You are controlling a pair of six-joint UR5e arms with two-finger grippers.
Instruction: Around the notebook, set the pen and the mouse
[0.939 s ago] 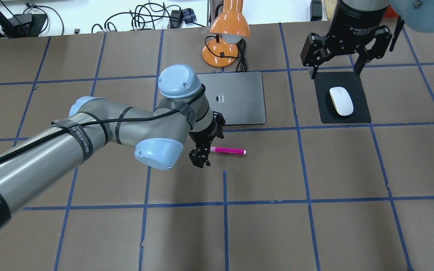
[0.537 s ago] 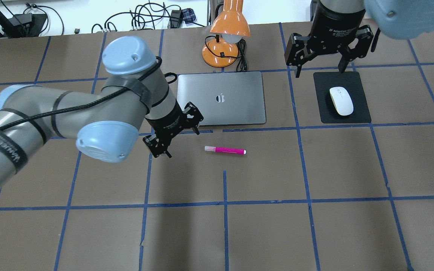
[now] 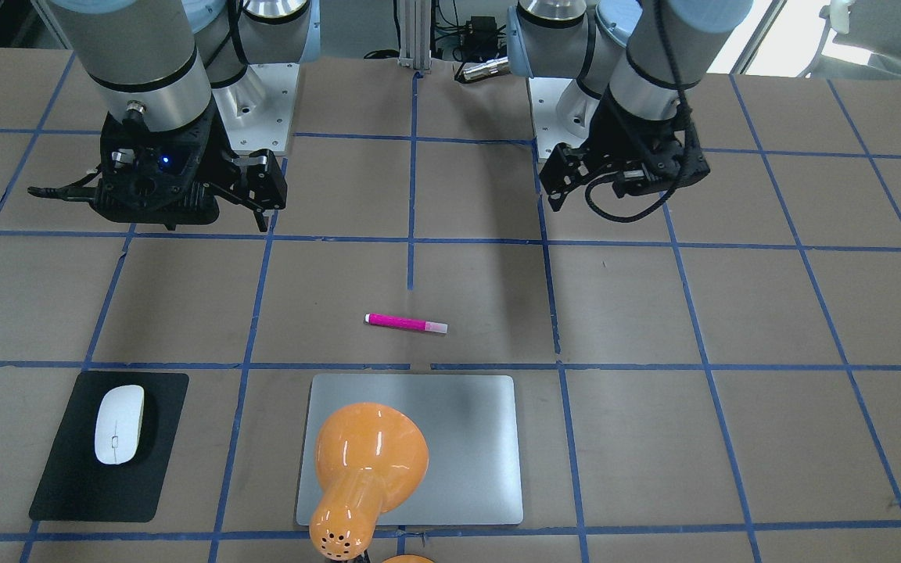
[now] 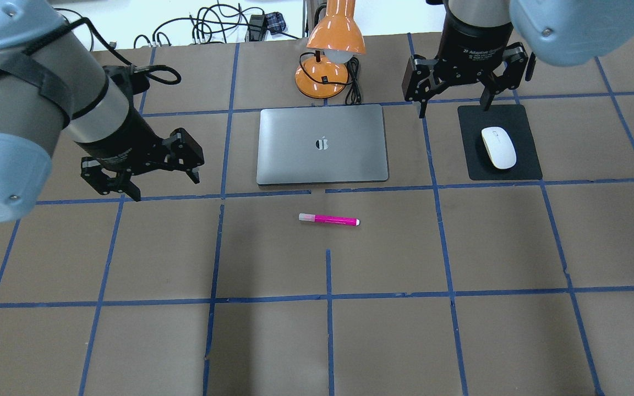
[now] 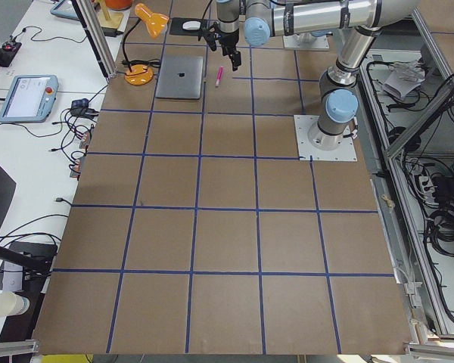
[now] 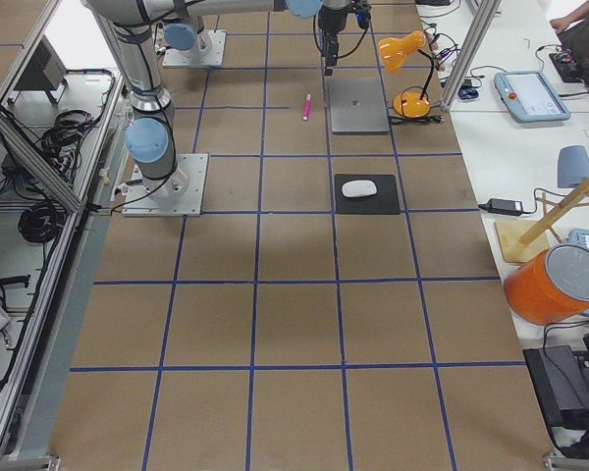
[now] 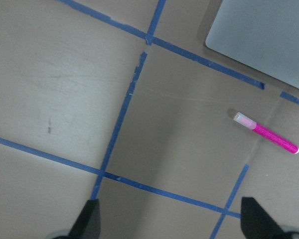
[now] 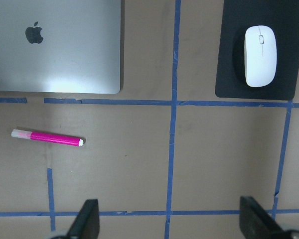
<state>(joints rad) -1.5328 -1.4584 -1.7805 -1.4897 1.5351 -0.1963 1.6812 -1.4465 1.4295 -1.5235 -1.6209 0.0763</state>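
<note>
The magenta pen (image 4: 328,220) lies flat on the table, just in front of the silver notebook (image 4: 322,144), and also shows in the left wrist view (image 7: 265,133). The white mouse (image 4: 498,147) rests on a black mat to the notebook's right, clear in the right wrist view (image 8: 259,56). My left gripper (image 4: 162,184) hovers open and empty to the left of the notebook, well away from the pen. Above the gap between notebook and mat, at the mat's far left corner, my right gripper (image 4: 453,109) hangs open with nothing in it.
An orange desk lamp (image 4: 331,49) stands behind the notebook, its shade leaning over it (image 3: 364,461). The black mat (image 4: 523,165) lies under the mouse. Cables run along the far table edge. Blue tape lines grid the brown tabletop.
The left arm has swung left, away from the pen, which stays put on the table. The right gripper has drifted left from above the mat.
</note>
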